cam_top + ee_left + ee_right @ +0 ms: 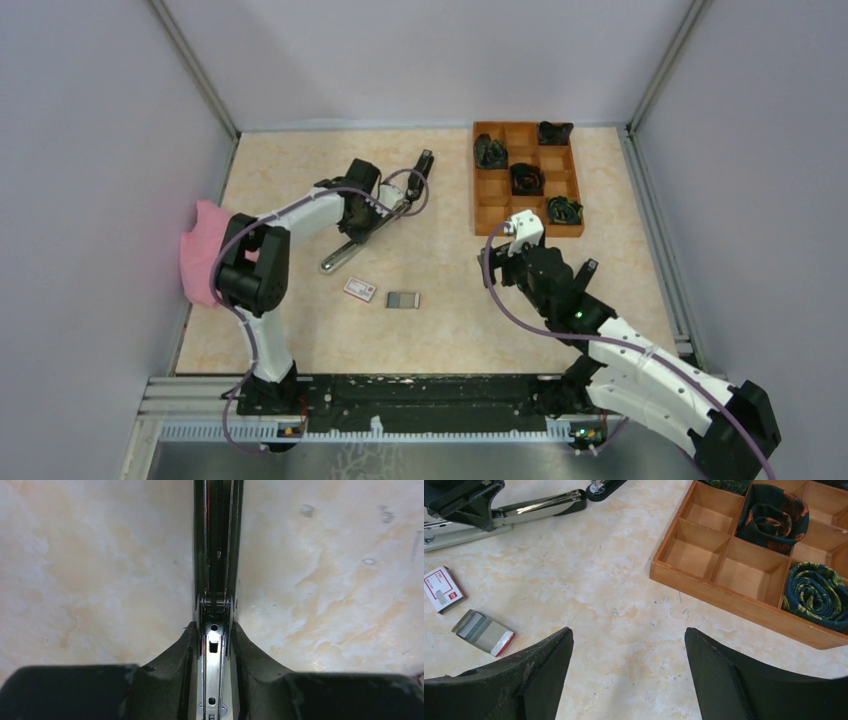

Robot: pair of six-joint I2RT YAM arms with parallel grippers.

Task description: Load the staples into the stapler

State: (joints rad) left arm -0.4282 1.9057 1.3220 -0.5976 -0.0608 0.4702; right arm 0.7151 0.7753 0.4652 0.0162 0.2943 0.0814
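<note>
Left of the middle of the table (450, 340), the left gripper (214, 635) clamps the opened stapler (215, 555), the staples (483, 632) lie apart beside their box (443, 589), and the right gripper (629, 635), wide open, should next, I judge, pick them up.

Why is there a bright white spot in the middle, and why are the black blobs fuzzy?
Left wrist view: light glares off bare metal on the stapler; the fingers of the left gripper sit too near the lens, so they blur. Right wrist view: the fingers of the right gripper are slightly soft, the table sharp. Top view: even light, faint shadows.
</note>
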